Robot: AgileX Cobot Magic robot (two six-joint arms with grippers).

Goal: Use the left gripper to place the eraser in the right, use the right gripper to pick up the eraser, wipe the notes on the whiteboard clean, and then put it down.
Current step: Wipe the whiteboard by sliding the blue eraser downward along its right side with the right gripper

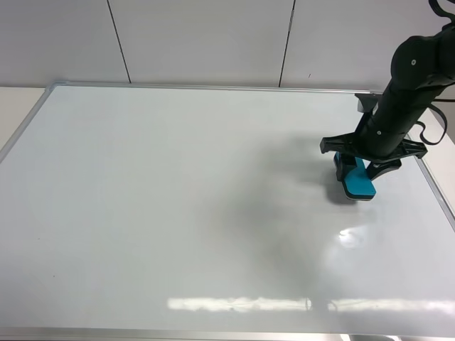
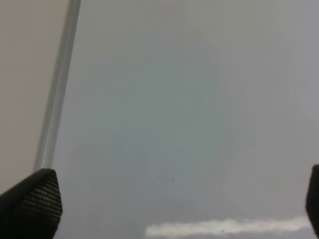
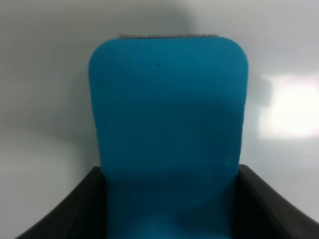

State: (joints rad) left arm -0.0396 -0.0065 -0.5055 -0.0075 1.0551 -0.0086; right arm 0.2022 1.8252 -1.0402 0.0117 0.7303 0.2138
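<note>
Right gripper (image 1: 357, 168) clamps the eraser (image 1: 357, 181) on the whiteboard (image 1: 178, 213), at the right of the frame.

The right wrist view shows dark fingers (image 3: 75, 209) pressing both sides of the teal block (image 3: 168, 124). The left wrist view alone shows the left gripper (image 2: 169, 199), fingertips (image 2: 32, 201) spread wide over bare board (image 2: 174, 99) beside its silver frame (image 2: 57, 89). A grey panelled wall (image 1: 206, 39) stands behind.

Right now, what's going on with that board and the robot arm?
The right gripper is closed on the eraser and holds it down at the whiteboard, near its right edge. No red notes show on the board in any view, so the wiping looks done or nearly done. The left gripper is open over bare board near the frame, out of the overhead view. The eraser has not been put down yet.
</note>
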